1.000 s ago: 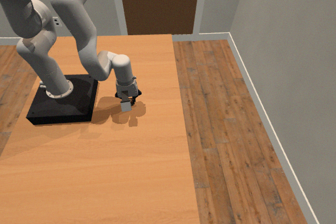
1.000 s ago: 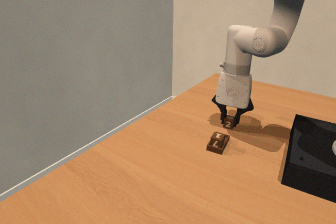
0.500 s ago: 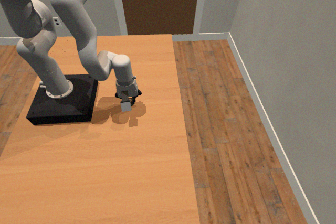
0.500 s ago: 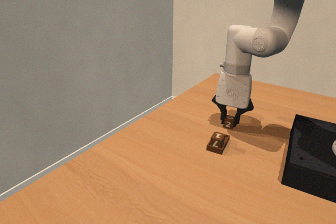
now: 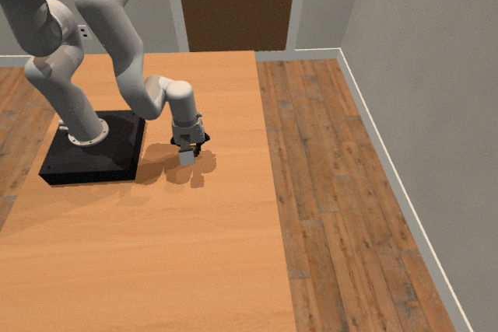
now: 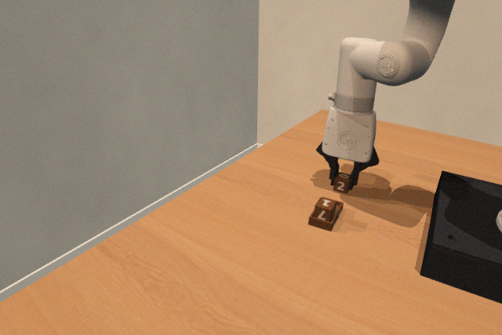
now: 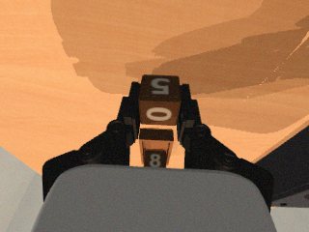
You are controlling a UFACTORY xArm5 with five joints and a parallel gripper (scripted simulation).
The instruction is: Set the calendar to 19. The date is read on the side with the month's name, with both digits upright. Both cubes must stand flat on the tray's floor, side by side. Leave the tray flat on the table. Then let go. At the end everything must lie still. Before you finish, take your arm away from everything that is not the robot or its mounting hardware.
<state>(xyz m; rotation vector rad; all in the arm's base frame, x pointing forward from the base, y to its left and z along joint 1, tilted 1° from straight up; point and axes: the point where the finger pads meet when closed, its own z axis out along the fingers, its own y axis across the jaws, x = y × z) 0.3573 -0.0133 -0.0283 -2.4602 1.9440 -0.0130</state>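
A small brown cube (image 6: 341, 183) hangs pinched between the black fingers of the claw (image 6: 343, 177), which is clenched on its two sides; the face toward the room shows a 2, and from the wrist a 0 and a 5 can be read on other faces. The cube is held just above the wooden surface (image 6: 202, 266), a little beyond the tray (image 6: 323, 222) and apart from it. In that tray sits the other cube (image 6: 325, 208), filling one half, with a 1 on top. The black base (image 6: 445, 254) of the arm stands off to the tray's right.
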